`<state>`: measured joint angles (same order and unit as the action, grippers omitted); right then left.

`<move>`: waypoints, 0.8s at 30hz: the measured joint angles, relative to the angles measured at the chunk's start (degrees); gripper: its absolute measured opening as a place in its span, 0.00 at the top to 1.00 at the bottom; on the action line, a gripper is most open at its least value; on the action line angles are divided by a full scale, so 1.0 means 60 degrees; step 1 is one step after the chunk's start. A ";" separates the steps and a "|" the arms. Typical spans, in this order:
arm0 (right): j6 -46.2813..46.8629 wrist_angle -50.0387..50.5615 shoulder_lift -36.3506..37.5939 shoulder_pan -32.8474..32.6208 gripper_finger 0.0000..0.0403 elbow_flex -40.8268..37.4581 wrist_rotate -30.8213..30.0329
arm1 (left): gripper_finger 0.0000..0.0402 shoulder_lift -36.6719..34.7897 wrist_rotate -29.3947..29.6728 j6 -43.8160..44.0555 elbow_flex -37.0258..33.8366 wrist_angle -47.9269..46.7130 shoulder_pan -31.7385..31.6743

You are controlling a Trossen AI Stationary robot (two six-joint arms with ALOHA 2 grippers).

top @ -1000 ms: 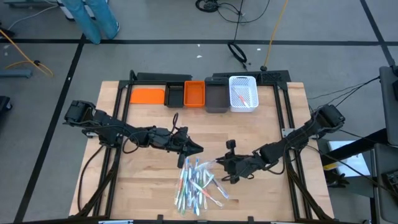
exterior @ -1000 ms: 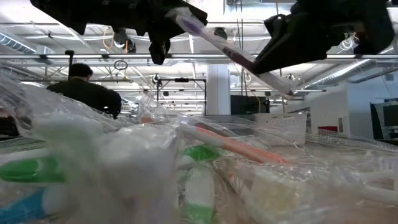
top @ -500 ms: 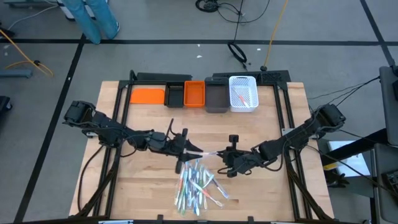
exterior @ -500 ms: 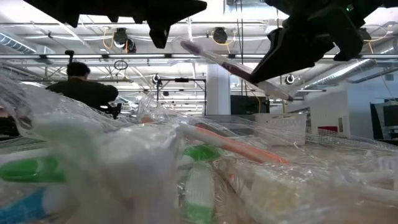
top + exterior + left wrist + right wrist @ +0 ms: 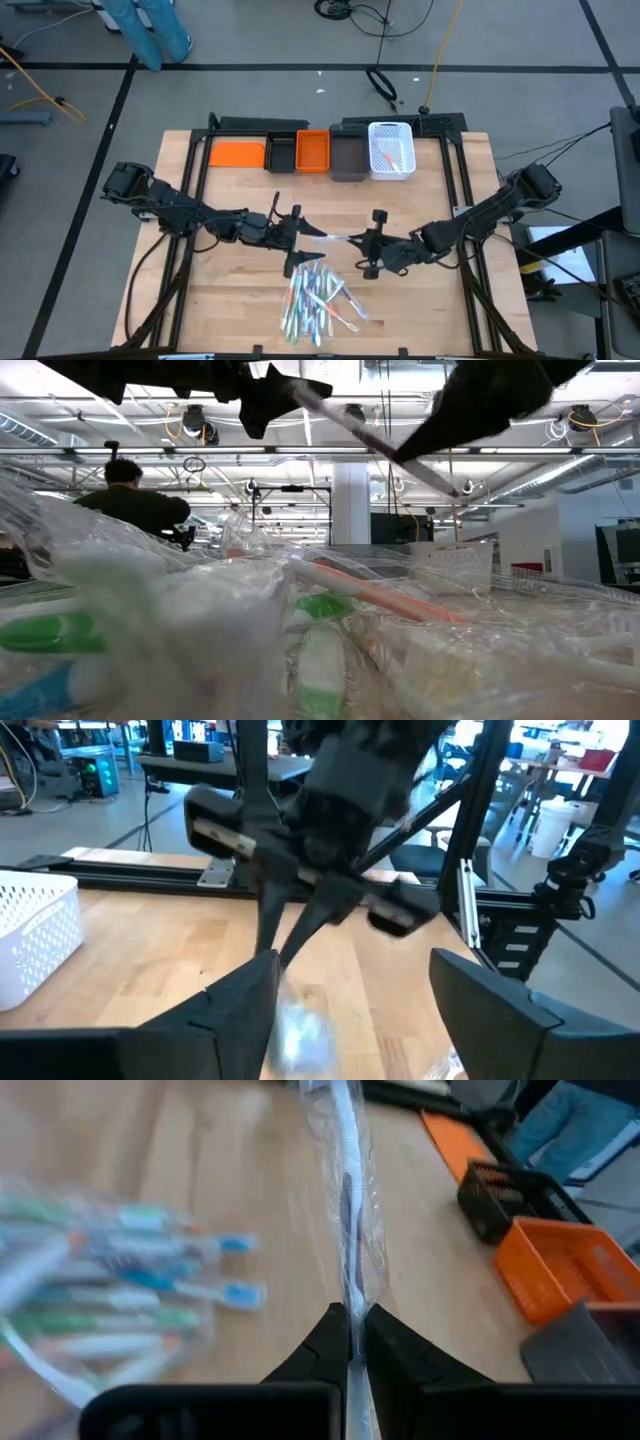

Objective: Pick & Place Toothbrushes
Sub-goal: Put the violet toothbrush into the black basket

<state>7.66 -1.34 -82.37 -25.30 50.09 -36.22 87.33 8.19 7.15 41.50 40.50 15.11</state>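
Right claw (image 5: 350, 1342) pinched tight on a wrapped toothbrush (image 5: 347, 1200), held up over the worktop (image 5: 230, 290), left claw (image 5: 350, 1010) wide apart just beside it, pile of toothbrushes (image 5: 318, 298) lying below

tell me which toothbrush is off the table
The wrapped toothbrush pinched in the right gripper, held above the wood; the other toothbrushes lie piled on the table.
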 joint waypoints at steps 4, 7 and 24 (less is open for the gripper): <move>-0.0143 -0.0954 0.0280 0.0028 0.97 -0.0003 0.0049 | 0.33 -0.0005 0.0206 -0.0039 0.0000 0.0036 -0.0022; -0.0357 -0.1609 0.0369 0.0035 0.97 0.0000 0.0079 | 0.33 -0.0004 0.0593 -0.0153 0.0000 -0.0033 -0.0022; -0.0394 -0.2598 0.0351 0.0305 0.97 0.0000 0.0330 | 0.33 -0.0004 0.1143 -0.0654 0.0000 0.1343 0.0063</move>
<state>5.30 -16.93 -80.27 -23.46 50.09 -34.24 87.31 15.05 3.22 41.50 48.56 15.49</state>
